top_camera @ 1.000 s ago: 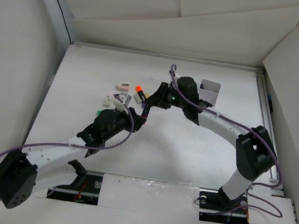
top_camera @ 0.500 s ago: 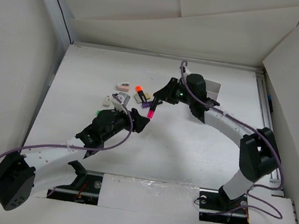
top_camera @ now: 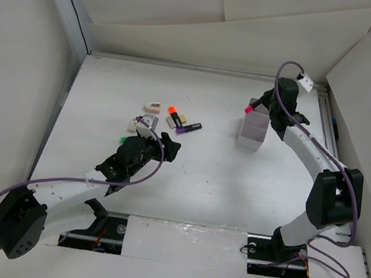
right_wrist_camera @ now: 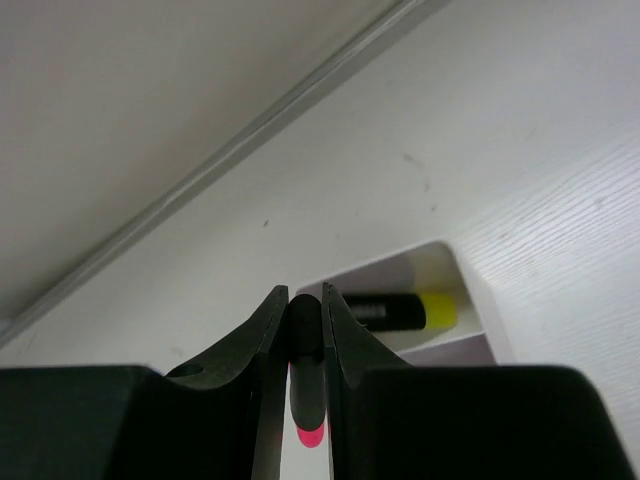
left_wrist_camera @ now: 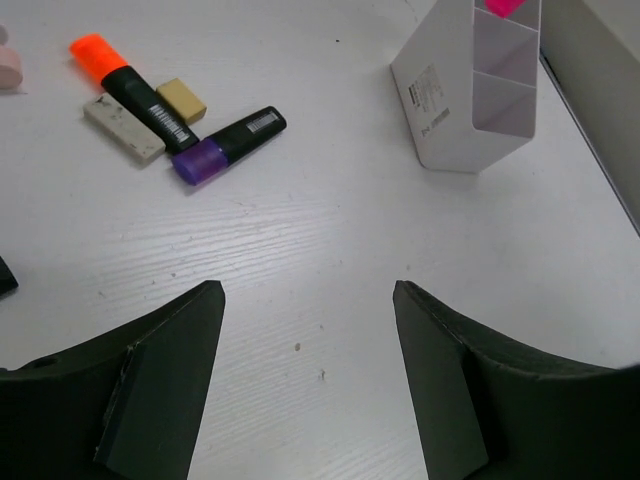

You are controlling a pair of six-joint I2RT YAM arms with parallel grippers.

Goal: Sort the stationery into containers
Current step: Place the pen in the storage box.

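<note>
My left gripper hangs spread wide, low over the table. Beyond it the purple marker, orange marker and two erasers lie clustered. Farther right, my right gripper clamps the pink marker, pink end above the box, where a yellow marker lies.

White wood-grain table; white cardboard panels walling back and sides; even light.
</note>
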